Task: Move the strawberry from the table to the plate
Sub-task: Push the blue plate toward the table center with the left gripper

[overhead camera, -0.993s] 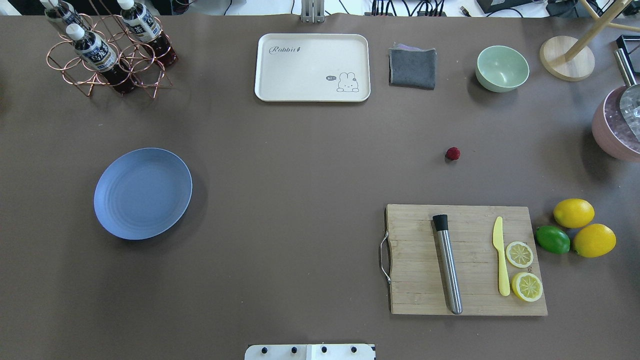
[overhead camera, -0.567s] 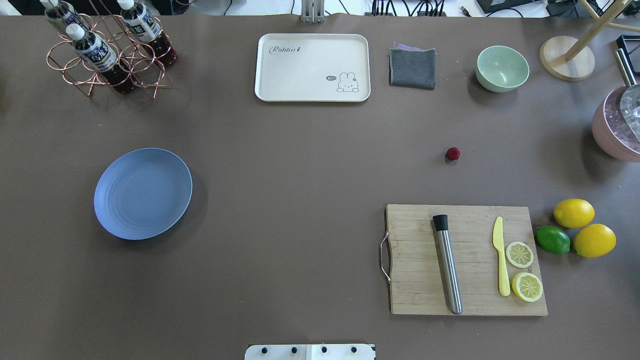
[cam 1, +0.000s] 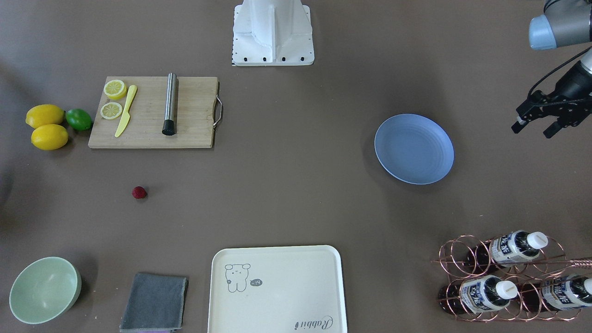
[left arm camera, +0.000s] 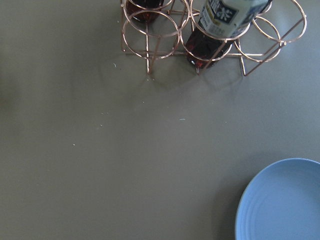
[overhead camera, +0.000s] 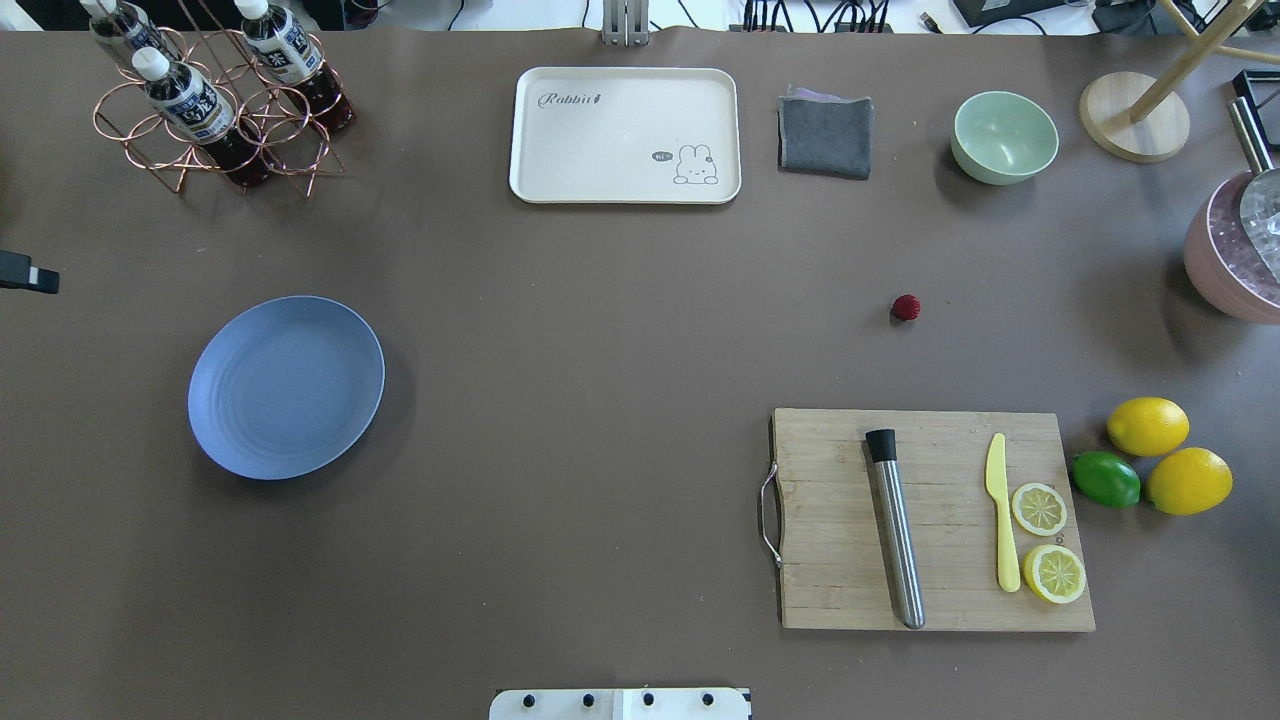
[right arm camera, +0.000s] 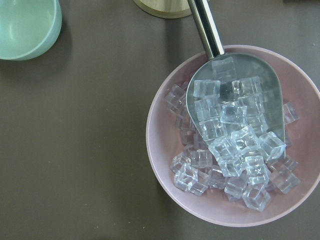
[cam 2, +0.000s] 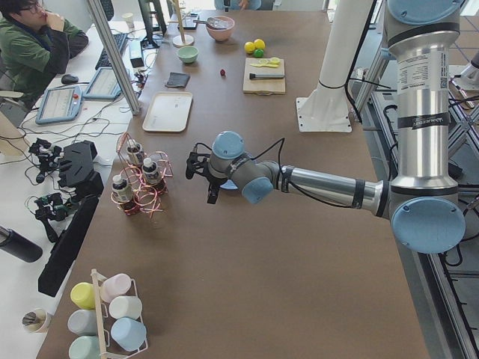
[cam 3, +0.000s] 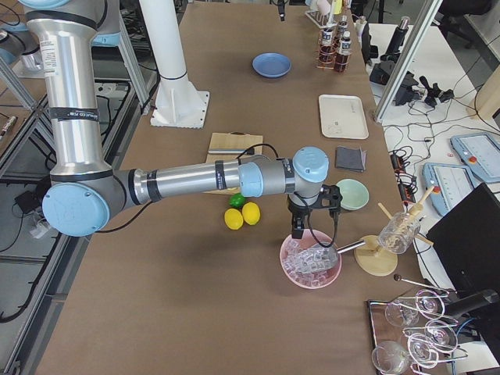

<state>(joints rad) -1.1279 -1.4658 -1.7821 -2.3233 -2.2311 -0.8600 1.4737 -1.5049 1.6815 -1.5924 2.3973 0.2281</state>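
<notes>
Left fingers: spread apart and holding nothing, hanging over the tabletop at its left end, beyond the plate and apart from it. Only a black tip shows at the overhead view's edge.
Right fingers: pointing down above a pink bowl at the right end. They are spread apart.
Strawberry: lying alone on the tabletop in the right half, touching nothing, between the board and the green bowl.
Plate: flat on the tabletop in the left half, well apart from the strawberry.
Board: wooden, with its metal handle toward the middle. On it lie a steel rod with a black cap, a yellow knife and two lemon slices beside the knife.
Beside the board: two lemons and a lime, bunched together on its outer side.
Back row: cream tray, folded grey cloth, then the green bowl.
Pink bowl: filled with clear ice cubes, a metal scoop resting in them.
Rack: copper wire, holding three bottles, at the far left corner, near the left fingers.
Person: seated at a desk across from the robot.
</notes>
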